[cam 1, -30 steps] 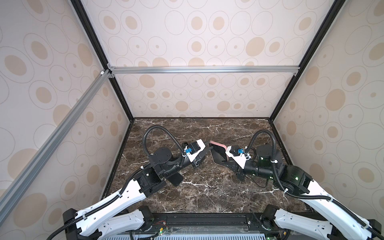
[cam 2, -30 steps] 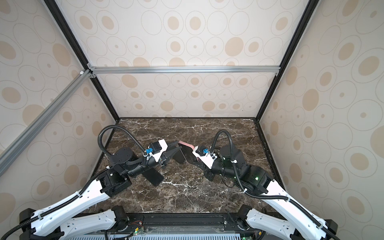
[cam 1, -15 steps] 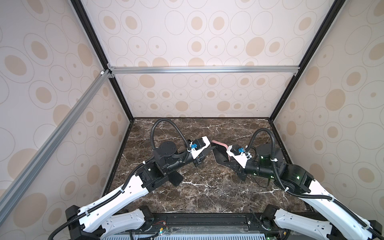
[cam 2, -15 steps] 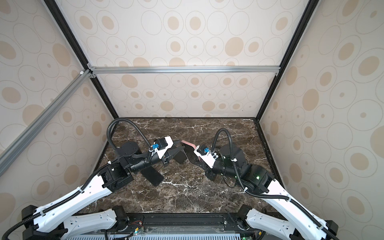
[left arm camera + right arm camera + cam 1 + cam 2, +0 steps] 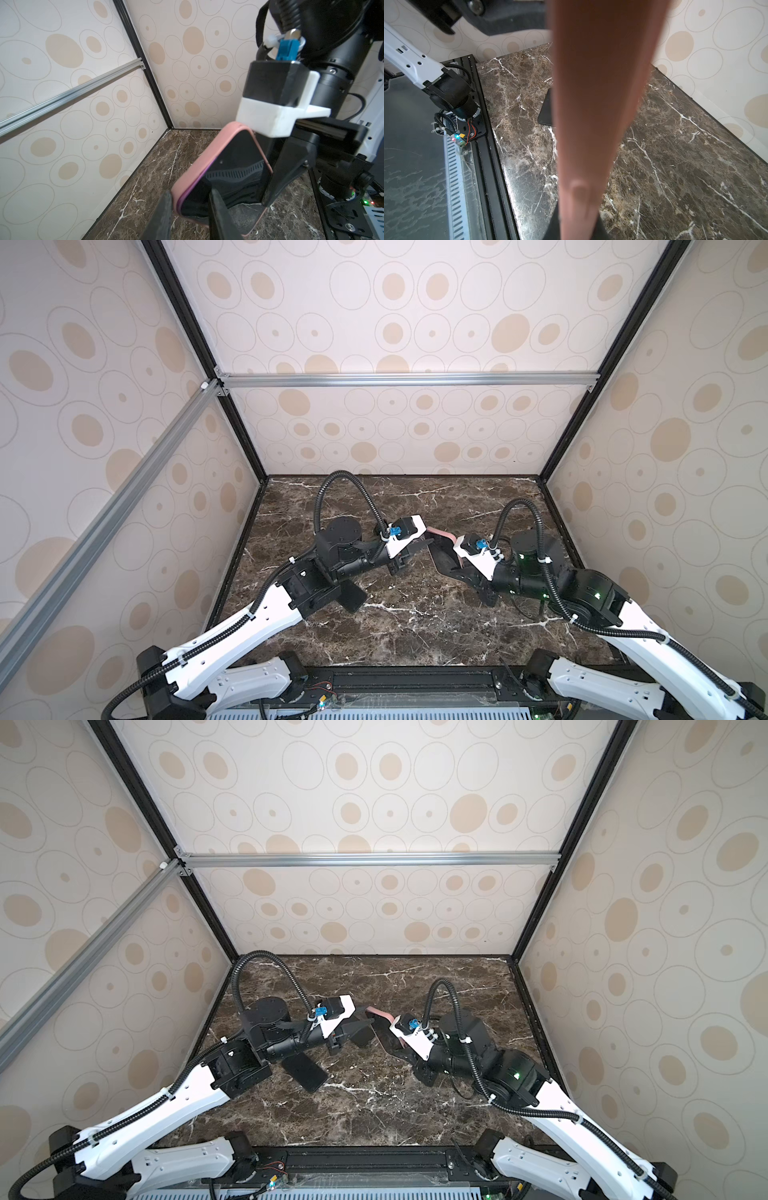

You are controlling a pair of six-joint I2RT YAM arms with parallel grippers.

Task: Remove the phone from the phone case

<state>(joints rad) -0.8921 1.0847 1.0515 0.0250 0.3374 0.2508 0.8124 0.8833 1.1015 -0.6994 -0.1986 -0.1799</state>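
Right gripper (image 5: 451,568) is clenched on the pink phone case (image 5: 197,166). The case is held tilted above the marble table (image 5: 374,1119), near the centre of both top views. The phone (image 5: 234,166) sits in the case, dark screen showing. Left gripper (image 5: 190,194) straddles the case's lower corner, one finger behind the pink back and one over the screen. The oblique view leaves it unclear whether it pinches. A dark flat slab (image 5: 307,1073) lies on the table, lower left of centre.

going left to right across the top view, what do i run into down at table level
flat black slab → left hand → pink phone case → right hand
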